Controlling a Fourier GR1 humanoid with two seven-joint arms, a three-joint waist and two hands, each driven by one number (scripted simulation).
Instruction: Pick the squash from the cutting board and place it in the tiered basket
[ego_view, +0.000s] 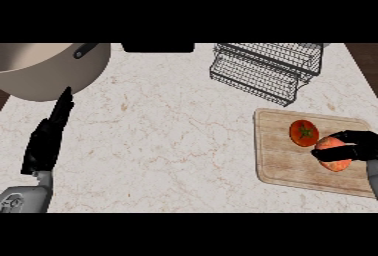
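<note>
Your right hand is curled round the squash at the board's right edge, partly hiding it; its forearm is cut off. A tomato lies beside it. Your left hand rests open near the worktop's left edge; the basket stands at the far edge.

A pale orange-pink squash is lying on the wooden cutting board at about four o'clock on the tabletop, partly wrapped by black fingers. The board is lying flat, slightly skewed. The dark wire tiered basket is standing at one o'clock, close behind the board.
</note>
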